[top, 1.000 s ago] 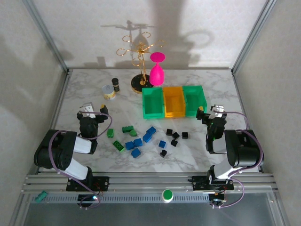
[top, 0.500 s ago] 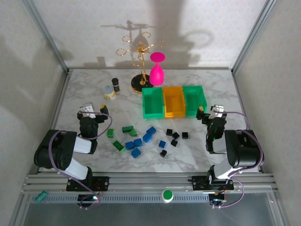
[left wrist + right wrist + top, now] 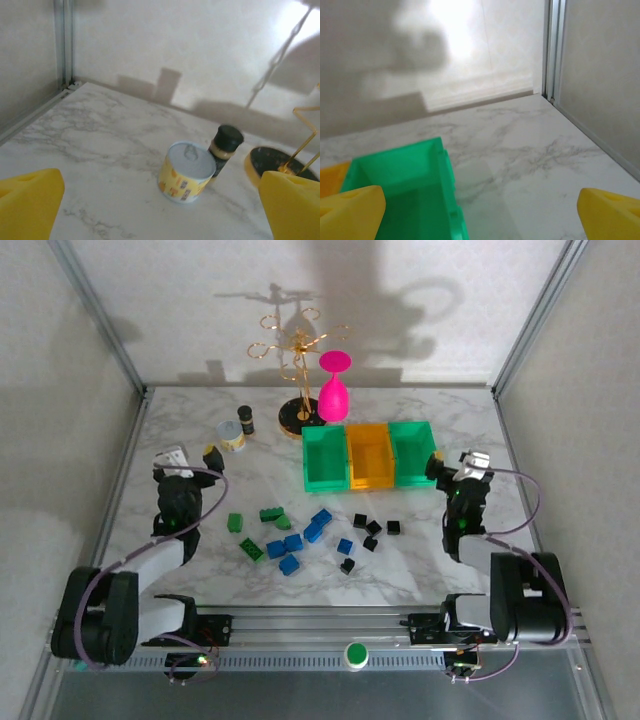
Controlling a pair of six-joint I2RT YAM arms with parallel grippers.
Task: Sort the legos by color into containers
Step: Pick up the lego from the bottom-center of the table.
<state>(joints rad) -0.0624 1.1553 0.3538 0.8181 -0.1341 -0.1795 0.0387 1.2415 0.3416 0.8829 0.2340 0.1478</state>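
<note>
The legos (image 3: 292,542) lie loose on the marble table (image 3: 440,410) in the lower middle of the overhead view, with green ones at the left, blue in the middle and black at the right. The containers (image 3: 368,484) stand in a row just above them. The left gripper (image 3: 190,456) hangs at mid left, fingers spread wide and holding nothing, facing a tin can (image 3: 186,172) and a small dark jar (image 3: 226,142). The right gripper (image 3: 457,462) hangs at mid right, just beside the right-hand green bin, also spread and empty.

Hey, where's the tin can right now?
In the top view, the can sits far back on the left side, just beside the dark jar and left of the gold stand.
</note>
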